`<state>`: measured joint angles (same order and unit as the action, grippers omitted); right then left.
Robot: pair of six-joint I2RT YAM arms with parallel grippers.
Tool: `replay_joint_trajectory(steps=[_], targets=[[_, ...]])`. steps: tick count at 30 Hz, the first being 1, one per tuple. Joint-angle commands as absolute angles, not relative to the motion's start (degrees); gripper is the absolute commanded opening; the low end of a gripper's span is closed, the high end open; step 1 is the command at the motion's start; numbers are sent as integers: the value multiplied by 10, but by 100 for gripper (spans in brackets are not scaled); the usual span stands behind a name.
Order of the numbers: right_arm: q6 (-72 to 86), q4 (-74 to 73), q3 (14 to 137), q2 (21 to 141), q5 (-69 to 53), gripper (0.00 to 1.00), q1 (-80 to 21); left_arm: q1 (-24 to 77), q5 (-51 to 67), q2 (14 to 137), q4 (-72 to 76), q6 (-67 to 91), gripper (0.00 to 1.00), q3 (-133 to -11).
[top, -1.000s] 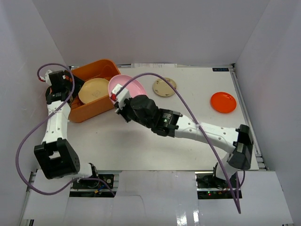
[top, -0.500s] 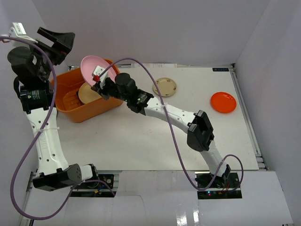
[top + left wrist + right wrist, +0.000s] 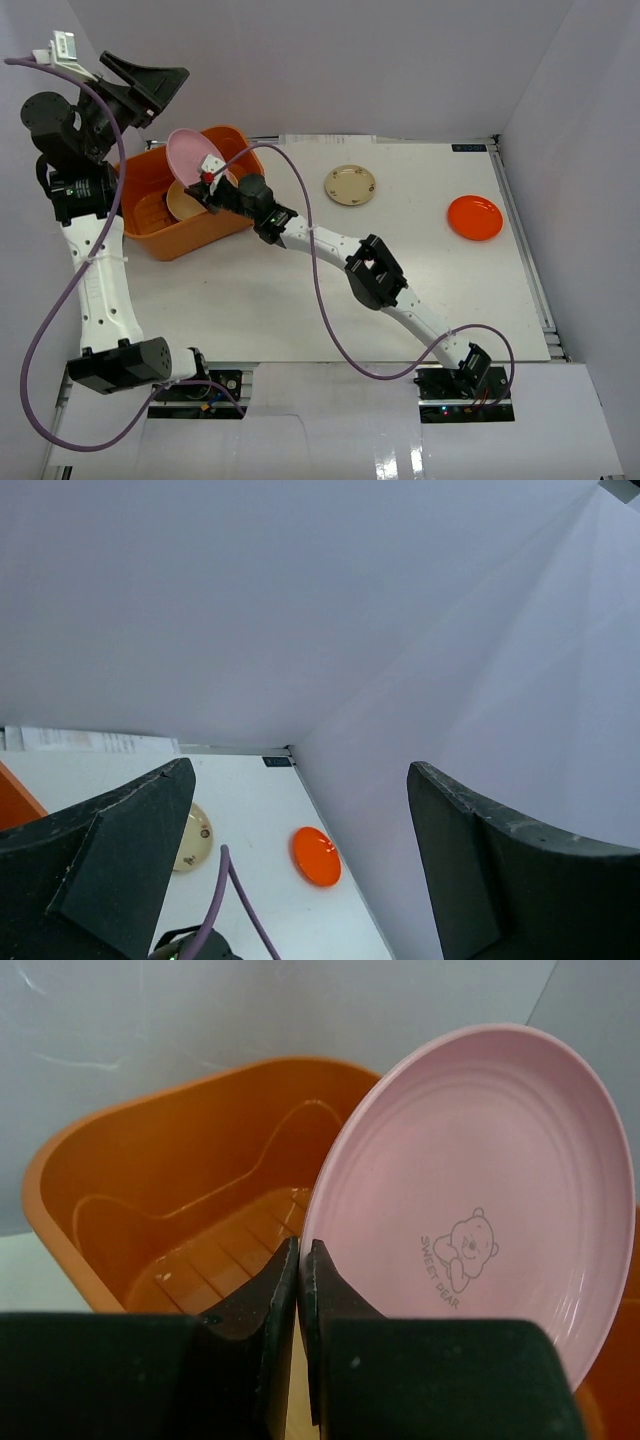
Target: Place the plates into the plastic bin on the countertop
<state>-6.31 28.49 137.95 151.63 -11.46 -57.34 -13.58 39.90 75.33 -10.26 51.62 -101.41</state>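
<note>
**Pink plate hanging over the bin, three more in sight**

One white countertop (image 3: 300, 300) is carrying everything, with white walls standing around it. One orange bin (image 3: 190, 236) is sitting at its far left corner, and its slotted base is showing in the right wrist view.

Two arms are working. The left arm (image 3: 95, 270) is rising tall beside the bin. The left gripper (image 3: 300, 775) is hanging high above the bin with its fingers spread wide and nothing between them. The right arm (image 3: 375, 280) is stretching low across the countertop from the near right toward the bin. The right gripper (image 3: 212, 172) is pinching the rim of a plate, with its fingers pressed onto the edge. Two purple cables (image 3: 330, 320) are looping along the arms, one on each.

Four plates are showing. The pink plate (image 3: 190, 152) is the one being held. It is tilting steeply on edge above the bin's open top, and a small bear drawing is facing the right wrist camera. One cream plate (image 3: 182, 202) is lying inside the bin, partly hidden under the pink one. One beige plate (image 3: 350, 185) is lying flat on the countertop, right of the bin and well apart from it. One orange-red plate (image 3: 475, 217) is lying flat farther right, near the right wall.
</note>
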Motion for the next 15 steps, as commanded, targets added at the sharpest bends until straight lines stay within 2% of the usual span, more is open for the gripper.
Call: replay_joint_trajectory(steps=[1, 3, 4, 7, 8, 11, 15], targets=[[-52, 383, 1420, 1521, -98, 8, -580, -121, 417, 754, -52, 544, 98, -970], [-62, 382, 1407, 1520, -93, 12, -582, -104, 405, 751, -46, 534, 98, -960], [-62, 385, 1402, 1517, -91, 25, -582, -98, 390, 750, -45, 530, 98, -951], [-54, 384, 1397, 1511, -90, 55, -582, -84, 374, 744, -42, 520, 98, -942], [-51, 382, 1395, 1507, -87, 70, -581, -82, 369, 742, -42, 519, 98, -942], [-51, 381, 1361, 1468, -77, 76, -581, -81, 363, 735, -43, 512, 98, -940], [-22, 413, 1240, 1345, -82, 74, -571, -81, 354, 723, -47, 505, 98, -929]])
